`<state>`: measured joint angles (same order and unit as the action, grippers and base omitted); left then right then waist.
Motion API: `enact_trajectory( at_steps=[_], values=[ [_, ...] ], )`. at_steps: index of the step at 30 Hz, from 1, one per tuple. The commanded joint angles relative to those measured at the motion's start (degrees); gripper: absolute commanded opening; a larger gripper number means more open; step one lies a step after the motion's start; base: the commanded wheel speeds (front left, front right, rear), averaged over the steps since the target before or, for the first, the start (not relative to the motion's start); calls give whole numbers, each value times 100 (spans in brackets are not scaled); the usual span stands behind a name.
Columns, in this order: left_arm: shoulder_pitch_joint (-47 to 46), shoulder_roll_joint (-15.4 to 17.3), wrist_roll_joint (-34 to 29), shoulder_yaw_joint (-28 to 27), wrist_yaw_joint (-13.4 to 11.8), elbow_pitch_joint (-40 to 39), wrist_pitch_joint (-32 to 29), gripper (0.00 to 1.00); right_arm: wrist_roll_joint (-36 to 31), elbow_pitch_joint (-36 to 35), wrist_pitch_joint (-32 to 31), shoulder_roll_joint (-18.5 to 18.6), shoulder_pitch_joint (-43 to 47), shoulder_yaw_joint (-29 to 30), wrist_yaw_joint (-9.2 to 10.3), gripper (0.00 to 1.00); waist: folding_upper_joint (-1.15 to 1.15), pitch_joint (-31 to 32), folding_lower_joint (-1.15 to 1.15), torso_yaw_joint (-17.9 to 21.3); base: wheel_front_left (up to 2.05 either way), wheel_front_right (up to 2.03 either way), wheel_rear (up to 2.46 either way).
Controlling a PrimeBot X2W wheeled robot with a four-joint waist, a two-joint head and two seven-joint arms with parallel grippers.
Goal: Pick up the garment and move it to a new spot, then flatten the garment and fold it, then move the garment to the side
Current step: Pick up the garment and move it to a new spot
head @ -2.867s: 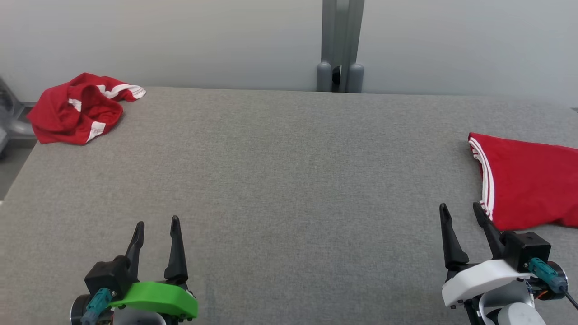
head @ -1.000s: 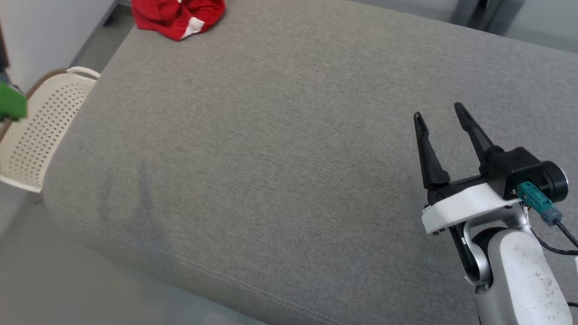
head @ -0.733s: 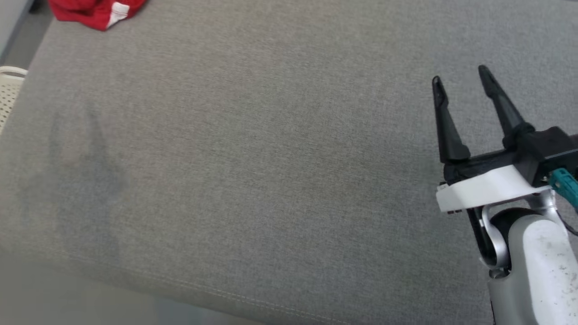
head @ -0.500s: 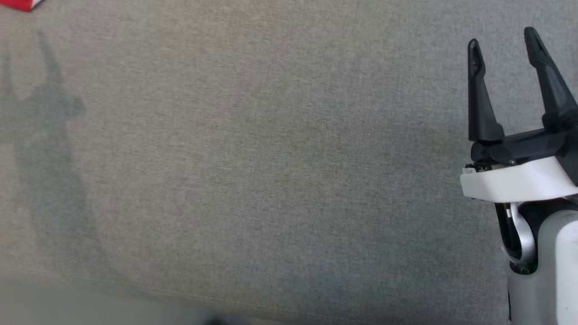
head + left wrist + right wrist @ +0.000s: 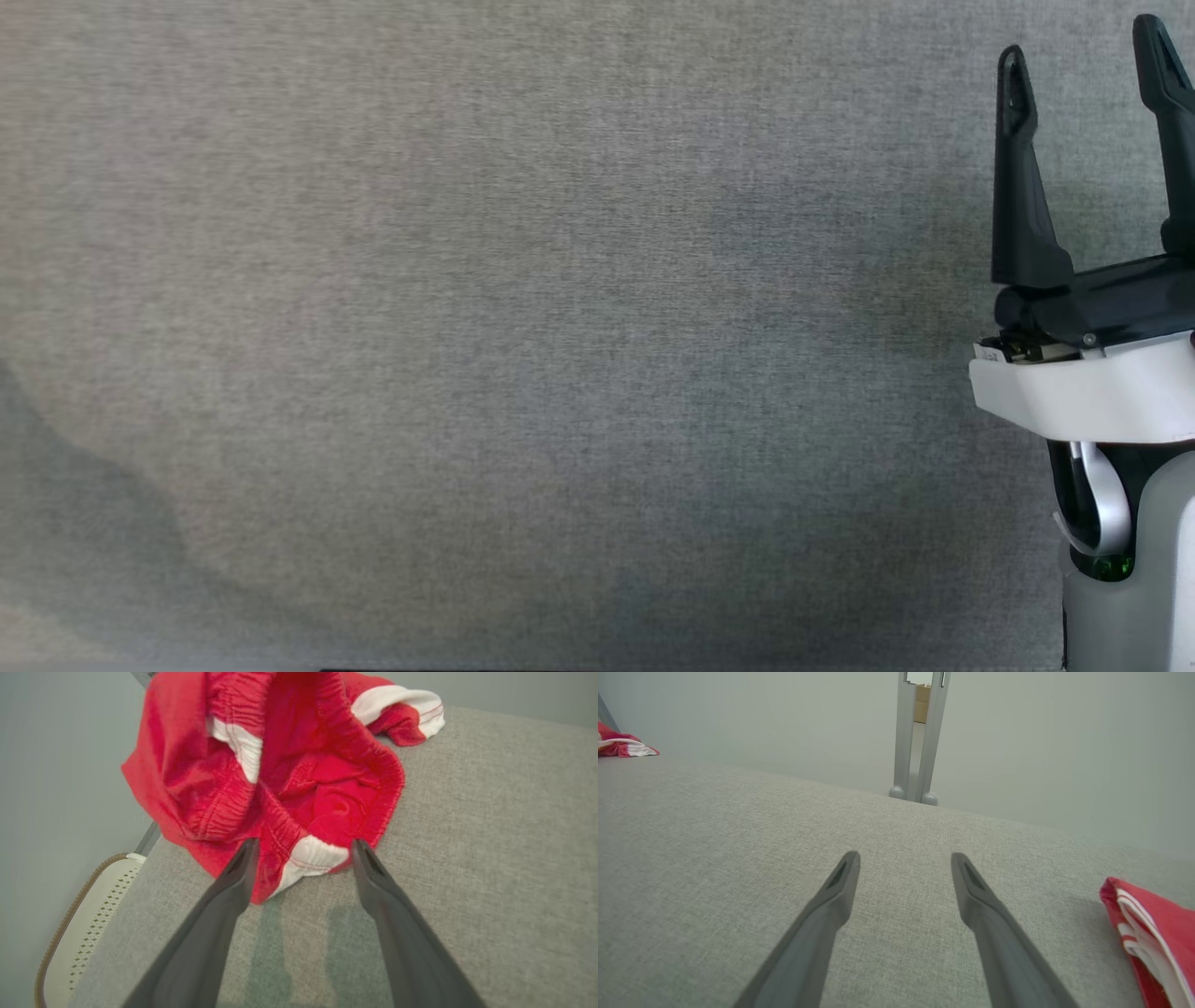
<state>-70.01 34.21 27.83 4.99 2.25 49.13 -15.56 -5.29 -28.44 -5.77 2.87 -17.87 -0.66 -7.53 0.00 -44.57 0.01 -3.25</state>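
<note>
Evidently the first step is in hand, the pick-up; the red garment [image 5: 299,779] lies crumpled in a heap at a corner of the grey padded surface [image 5: 490,835], close to the edge below which a pale perforated basket [image 5: 88,924] stands. The left gripper [image 5: 304,842] points straight at the heap with its fingers spread wide and nothing between them; the tips reach the near hem, one on either side of a white cuff [image 5: 310,858], though whether they touch the cloth I cannot tell. The right gripper [image 5: 1083,42] hangs over bare fabric well apart from the heap, likewise wide open and empty; a second red piece [image 5: 1153,933], folded flat, lies off to its right. Nothing is lifted yet, so flattening, folding and setting aside all remain. The next move, I judge, calls for pushing the left fingers a little deeper around the cuff or the gathered waistband, closing firmly on several layers, then lifting clear of the edge so nothing slips toward the basket.
</note>
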Motion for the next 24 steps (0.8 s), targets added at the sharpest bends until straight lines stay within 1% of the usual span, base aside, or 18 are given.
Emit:
enact_trajectory(
  at_steps=[1, 9, 10, 11, 12, 13, 18, 24],
  values=[
    [-137, 38, 1, -26, -74, 98, 28, 100, -16, 4, 45, 6, -43, -13, 9, 100, 0, -292, -1, 288, 0, 0, 0],
    [-267, 249, 67, -125, -62, 647, 309, 100, -11, 26, 86, 6, -111, -85, 9, 100, 0, -278, -1, 404, 0, 0, 0],
    [-299, 256, 73, -129, -82, 721, 308, 82, -15, 22, 81, 6, -113, -76, 9, 100, 0, -282, -1, 406, 0, 0, 0],
    [-332, 259, 81, -123, -92, 834, 288, 45, -26, 19, 82, 6, -116, -69, 9, 100, 0, -288, -1, 405, 0, 0, 0],
    [-358, 260, 80, -115, -87, 908, 285, 21, -30, 22, 86, 6, -119, -60, 9, 100, 0, -291, -1, 403, 0, 0, 0],
    [-391, 263, 74, -98, -80, 994, 308, 0, -37, 30, 103, 6, -130, -52, 9, 100, 0, -289, -1, 401, 0, 0, 0],
    [-564, 311, 40, -34, 15, 1259, 419, 0, 14, 129, 191, 7, -149, -65, 9, 100, 0, -182, -1, 368, 0, 0, 0],
    [-810, 417, -119, 161, 150, 1328, 570, 0, 131, 381, 390, 8, -218, -18, 9, 100, 0, 181, -1, 346, 0, 0, 0]
  ],
)
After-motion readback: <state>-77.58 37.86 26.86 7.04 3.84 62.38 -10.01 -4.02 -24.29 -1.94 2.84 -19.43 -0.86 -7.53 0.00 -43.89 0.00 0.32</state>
